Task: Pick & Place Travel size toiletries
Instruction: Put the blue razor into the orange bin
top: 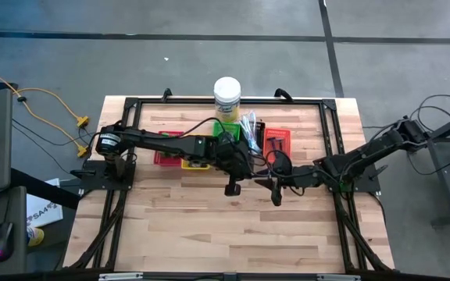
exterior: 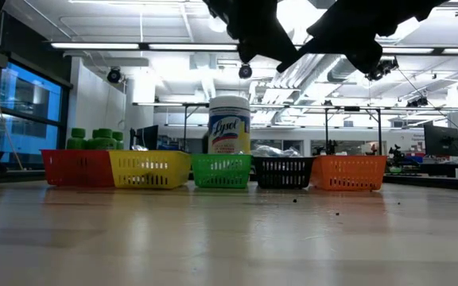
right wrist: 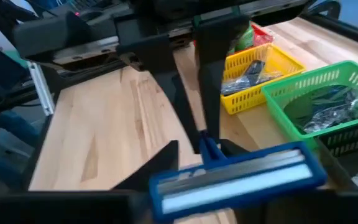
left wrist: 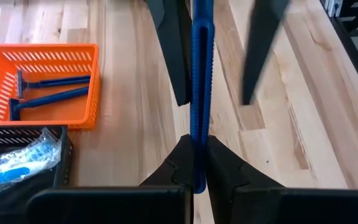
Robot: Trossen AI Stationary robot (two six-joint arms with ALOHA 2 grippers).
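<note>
A dark-blue razor (left wrist: 201,74) hangs in the air between my two grippers over the middle of the table. My left gripper (left wrist: 196,142) is shut on its handle. My right gripper (top: 276,195) is open. Its fingers (left wrist: 174,56) point toward the left gripper and stand on either side of the handle. The razor's head (right wrist: 235,177) lies far back between them, close to the right wrist camera. Two more razors (left wrist: 48,93) lie in the orange tray (left wrist: 73,53). Clear-sleeved sticks (left wrist: 17,163) fill the black tray (left wrist: 58,144). My left gripper pinches the razor's handle (left wrist: 197,127) between its two fingers, near the tail end, which sticks out behind them. The fingers lie along the handle. The razor is lifted clear of the table. My right gripper: one finger stands right beside the handle (left wrist: 194,62); whether it touches, I cannot tell.
Five trays stand in a row toward the far edge: red (exterior: 78,168) with green pots (exterior: 94,140), yellow (right wrist: 260,65), green (right wrist: 328,102), black, orange. The tall white-lidded jar (top: 226,97) stands behind them. Bare wood lies toward the near edge (top: 233,234).
</note>
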